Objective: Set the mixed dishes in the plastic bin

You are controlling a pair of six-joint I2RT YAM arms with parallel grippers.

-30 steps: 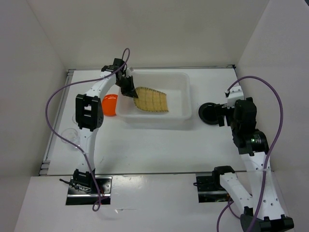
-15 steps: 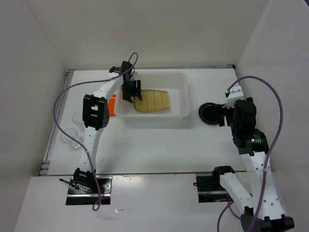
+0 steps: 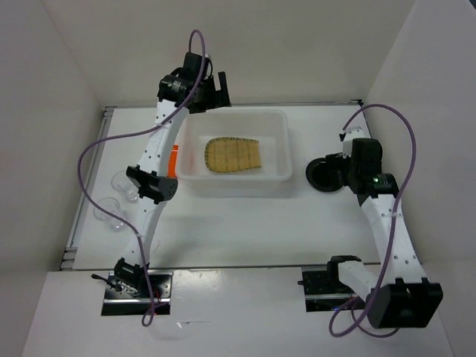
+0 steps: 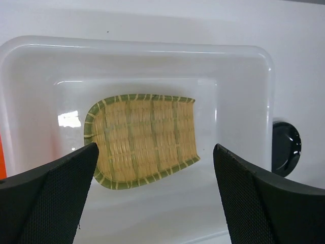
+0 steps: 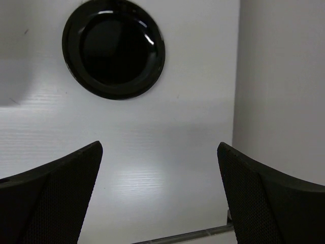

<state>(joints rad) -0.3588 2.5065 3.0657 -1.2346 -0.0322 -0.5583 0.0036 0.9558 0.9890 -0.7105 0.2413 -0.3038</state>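
**A:** Where are the dishes at this moment?

**B:** I see the woven tray lying flat on the bottom of the bin, with its rounded end to the left. The black plate is outside, on the table, just beside the right wall of the bin. The orange plate is also outside, at the left wall, and my left arm crosses over it, so only a thin piece shows. The clear cups stand well apart from the bin, near the left edge of the table.

**A:** And your grippers?

**B:** My left gripper hangs high over the bin and looks down into it. Its fingers are spread wide and carry nothing; the tray lies far under them. My right gripper is spread wide too and empty. The black plate lies ahead of its fingers and they do not touch it.

**A:** Is something in the way?

**B:** Between the black plate and the tray stands the right wall of the bin. On the right of my right gripper the side wall of the enclosure is near. Whether the orange plate touches the bin, I cannot tell.
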